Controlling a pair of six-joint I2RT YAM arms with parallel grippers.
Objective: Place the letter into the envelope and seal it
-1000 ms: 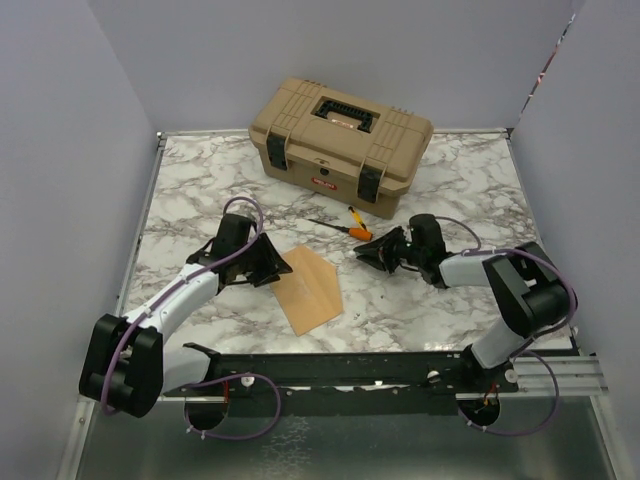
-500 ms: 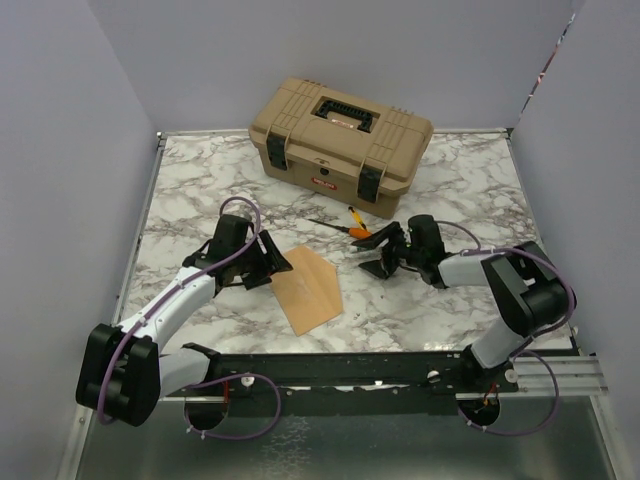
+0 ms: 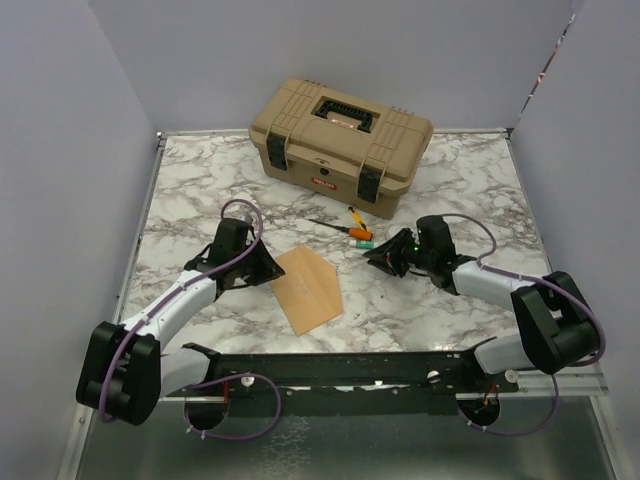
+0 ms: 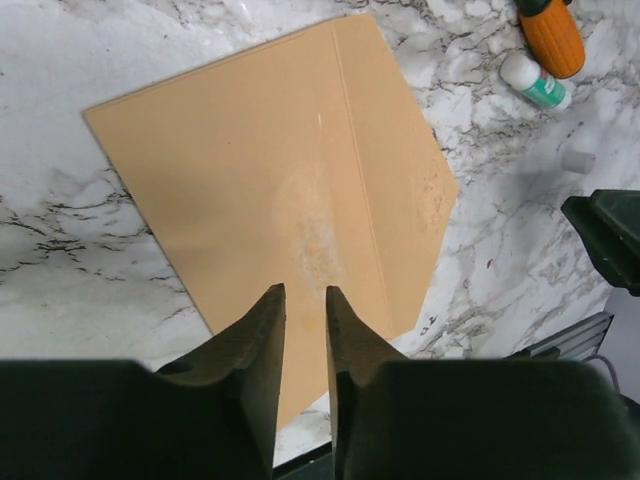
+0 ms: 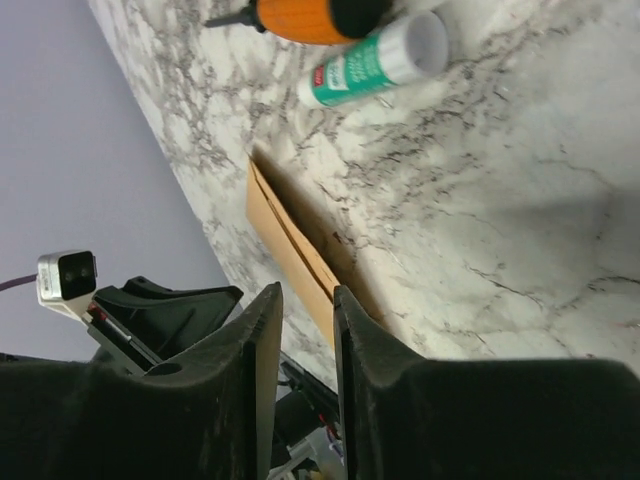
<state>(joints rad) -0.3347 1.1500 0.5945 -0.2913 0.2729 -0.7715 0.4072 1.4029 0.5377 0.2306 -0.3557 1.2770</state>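
Note:
The brown envelope point(image 3: 308, 288) lies flat on the marble table, its pointed flap side toward the right. In the left wrist view the envelope point(image 4: 260, 180) shows a long crease near that side. The letter does not show in any view. My left gripper point(image 3: 272, 268) sits at the envelope's left edge; its jaws point(image 4: 303, 292) are open by a narrow gap above the paper, holding nothing. My right gripper point(image 3: 380, 256) is a little to the right of the envelope and apart from it. Its jaws point(image 5: 306, 290) are narrowly open and empty, and they face the envelope's edge point(image 5: 290, 245).
A tan toolbox point(image 3: 340, 145) stands at the back of the table. An orange-handled screwdriver point(image 3: 345, 228) and a green-and-white glue stick point(image 3: 365, 242) lie just behind the right gripper.
Both grippers opened wide half a second ago and have narrowed again. The right arm's elbow has swung out toward the right. The envelope has not moved.

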